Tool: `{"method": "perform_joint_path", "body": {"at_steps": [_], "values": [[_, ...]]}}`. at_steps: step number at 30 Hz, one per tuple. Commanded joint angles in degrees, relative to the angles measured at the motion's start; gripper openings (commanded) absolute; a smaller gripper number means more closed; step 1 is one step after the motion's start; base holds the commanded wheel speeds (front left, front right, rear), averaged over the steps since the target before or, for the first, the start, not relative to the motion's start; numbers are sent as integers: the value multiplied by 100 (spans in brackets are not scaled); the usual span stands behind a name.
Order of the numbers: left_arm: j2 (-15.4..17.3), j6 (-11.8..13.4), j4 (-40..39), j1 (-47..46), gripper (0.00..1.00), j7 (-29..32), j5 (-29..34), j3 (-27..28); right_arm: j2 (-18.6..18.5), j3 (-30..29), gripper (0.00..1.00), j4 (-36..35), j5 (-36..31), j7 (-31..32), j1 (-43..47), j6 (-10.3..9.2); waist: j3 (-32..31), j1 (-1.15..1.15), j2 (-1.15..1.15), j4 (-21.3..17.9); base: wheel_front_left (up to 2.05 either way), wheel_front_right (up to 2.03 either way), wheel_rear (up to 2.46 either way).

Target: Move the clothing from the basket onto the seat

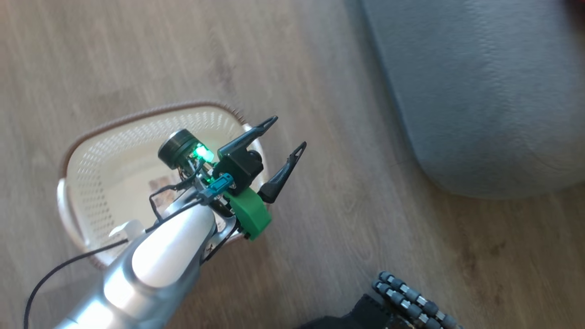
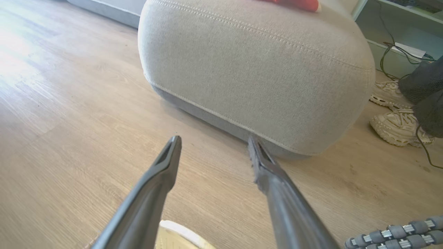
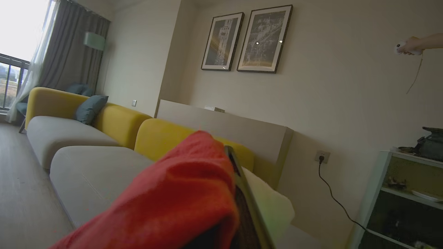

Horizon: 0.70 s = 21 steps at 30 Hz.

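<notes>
The cream-white basket [image 1: 87, 151] stands on the floor at the left, and its inside looks bare apart from a small label. My left gripper [image 1: 288, 133] hovers open over the basket's right rim with nothing between its fingers, pointing toward the grey seat [image 1: 480, 91]. In the left wrist view this gripper [image 2: 214, 140] faces the seat's rounded corner [image 2: 256, 69], and red clothing [image 2: 294, 3] lies on top at the far edge. My right gripper [image 3: 225, 152] is raised above the seat [image 3: 93, 173], shut on a red garment [image 3: 180, 193] that drapes over and hides one finger.
Wooden floor lies between basket and seat. A person's pale shoes [image 2: 398, 126] stand right of the seat, near a shelf with cables [image 2: 398, 45]. My base's roller wheels [image 1: 411, 301] are at the bottom. A hand holding a controller [image 3: 412, 46] is up by the wall.
</notes>
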Motion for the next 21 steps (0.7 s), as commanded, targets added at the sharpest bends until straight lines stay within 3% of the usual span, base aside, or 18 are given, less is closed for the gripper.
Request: {"method": "perform_joint_path", "body": {"at_steps": [1, 3, 8, 15, 21], "values": [[37, -36, -122, -141, 100, -28, -33, 104, -339, -264, 0, 133, -209, -22, -53, 40, 256, -1, 0, 309, 0, 0, 0], [10, -34, -116, -153, 100, -28, -64, 127, -421, -509, 0, 491, -435, 4, -34, 40, 343, -1, 0, 436, 0, 0, 0], [45, 2, -120, -164, 100, -28, -82, 269, -214, -947, 0, 1108, -655, -6, 61, 40, 560, -1, 0, 567, 0, 0, 0], [13, -3, -110, -189, 100, -28, -49, 321, 211, -811, 0, 1658, -467, -20, 246, 40, 718, -1, 0, 651, 0, 0, 0], [-98, -11, -95, -212, 100, -28, -59, 356, 577, -328, 0, 2085, 56, -22, 625, 40, 740, -1, 0, 709, 0, 0, 0]]}}
